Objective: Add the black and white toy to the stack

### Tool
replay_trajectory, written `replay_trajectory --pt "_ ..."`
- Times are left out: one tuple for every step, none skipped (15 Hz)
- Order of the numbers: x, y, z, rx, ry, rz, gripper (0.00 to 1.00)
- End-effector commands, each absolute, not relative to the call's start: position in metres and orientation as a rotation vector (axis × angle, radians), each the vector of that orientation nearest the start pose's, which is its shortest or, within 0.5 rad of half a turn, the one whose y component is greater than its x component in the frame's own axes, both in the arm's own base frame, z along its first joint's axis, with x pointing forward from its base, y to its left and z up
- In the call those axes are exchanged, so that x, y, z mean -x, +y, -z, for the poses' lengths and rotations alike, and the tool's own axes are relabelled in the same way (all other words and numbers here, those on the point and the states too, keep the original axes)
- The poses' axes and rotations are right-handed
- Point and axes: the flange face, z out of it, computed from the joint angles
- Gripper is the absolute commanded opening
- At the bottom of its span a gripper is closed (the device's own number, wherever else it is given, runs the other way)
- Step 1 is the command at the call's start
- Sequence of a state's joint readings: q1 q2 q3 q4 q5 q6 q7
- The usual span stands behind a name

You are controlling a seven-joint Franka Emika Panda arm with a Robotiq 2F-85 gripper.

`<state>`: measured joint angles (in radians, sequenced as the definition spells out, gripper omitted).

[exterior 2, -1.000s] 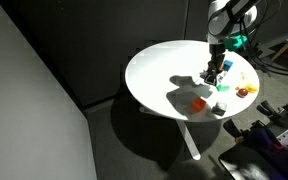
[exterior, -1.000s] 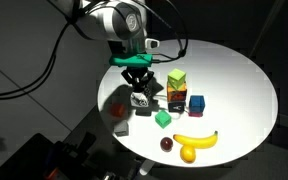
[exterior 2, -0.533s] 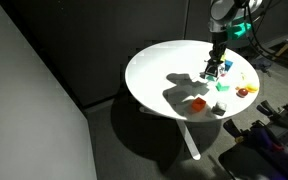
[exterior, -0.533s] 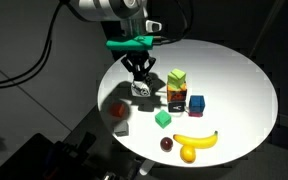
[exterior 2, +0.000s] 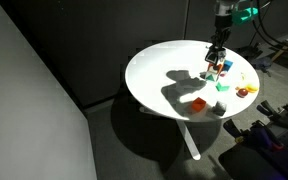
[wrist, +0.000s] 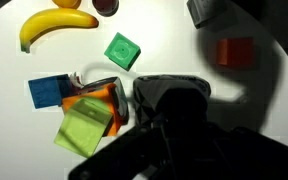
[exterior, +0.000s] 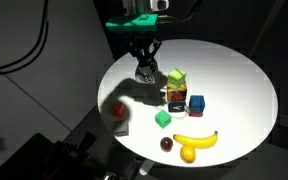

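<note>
We are at the carry step: the gripper [exterior: 146, 66] pinches the black and white toy [exterior: 145, 75], seemingly clear of the table [exterior: 246, 70], just left of the stack [exterior: 176, 88]. Next we must centre it over the yellow-green cube [exterior: 176, 77] and lower it gently.

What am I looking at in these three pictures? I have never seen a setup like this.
A single robot arm works over a round white table. Two pictures come from cameras standing outside the robot. The third comes from a camera on its wrist, looking down past its dark hand. In an exterior view the hand grips a small black and white toy, apparently lifted off the table, near a short stack of cubes with a yellow-green one on top. Also on the table are a blue cube, a green block, a banana, a dark round fruit and a red object.
</note>
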<state>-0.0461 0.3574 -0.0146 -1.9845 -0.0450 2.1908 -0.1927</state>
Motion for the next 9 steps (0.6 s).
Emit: replay_trajectory --pt "-0.597 -0.049 -0.298 3.12 -0.091 -0.235 0.07" --pt "-0.599 -0.053 -0.303 3.116 -0.047 -0.233 0.07" --pt "-0.601 -0.058 -0.308 3.117 0.006 -0.238 0.07" --pt "-0.602 -0.062 -0.312 3.116 0.041 -0.239 0.07" --pt "-0.604 -0.069 -0.316 3.121 0.087 -0.247 0.07" --pt "-0.606 -0.074 -0.319 3.123 0.124 -0.254 0.07" --pt "-0.607 -0.08 -0.322 3.128 0.165 -0.258 0.07" --pt "-0.608 -0.085 -0.325 3.128 0.198 -0.263 0.07" --pt "-0.61 -0.091 -0.327 3.13 0.234 -0.263 0.07"
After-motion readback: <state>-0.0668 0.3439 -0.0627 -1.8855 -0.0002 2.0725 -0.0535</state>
